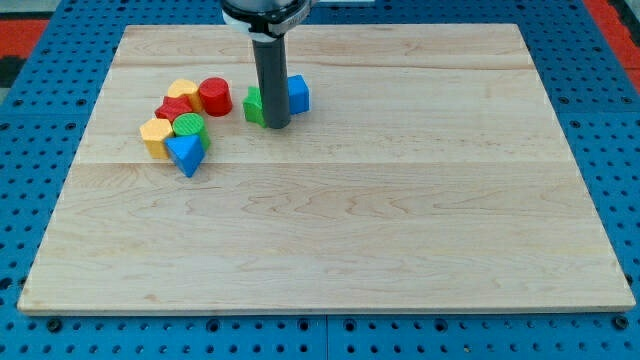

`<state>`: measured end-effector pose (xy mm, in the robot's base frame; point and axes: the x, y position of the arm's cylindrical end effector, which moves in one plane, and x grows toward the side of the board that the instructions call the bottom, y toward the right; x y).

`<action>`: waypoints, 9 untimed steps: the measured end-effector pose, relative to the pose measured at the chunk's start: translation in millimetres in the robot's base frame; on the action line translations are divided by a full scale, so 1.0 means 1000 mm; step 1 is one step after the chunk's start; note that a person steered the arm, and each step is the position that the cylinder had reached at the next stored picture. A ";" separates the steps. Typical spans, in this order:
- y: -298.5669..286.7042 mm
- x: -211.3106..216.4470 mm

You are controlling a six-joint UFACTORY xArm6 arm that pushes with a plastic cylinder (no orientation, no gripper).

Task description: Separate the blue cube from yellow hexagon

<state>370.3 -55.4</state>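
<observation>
Right now end effector, my tip [275, 125], bare rod, nothing to pinch. Blue cube [298, 94] touching rod's right; yellow hexagon [184, 93] well left. Cube prob light, rigid, slides on tabletop [400, 230]; push flat face.

Your tip [275, 126] sitting between green block [254, 106] at view's left and blue cube [298, 94] at right; yellow hexagon [156, 137] lying well apart leftward.

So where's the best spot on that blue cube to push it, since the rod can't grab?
Probably its left face. My tip stands right there, between the green block and the blue cube. Pushing toward the view's right carries it away from the yellow hexagon.
</observation>
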 end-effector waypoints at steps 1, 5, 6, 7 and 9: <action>0.000 -0.019; -0.113 0.043; -0.144 0.043; -0.148 0.050; -0.097 0.088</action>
<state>457.8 -152.0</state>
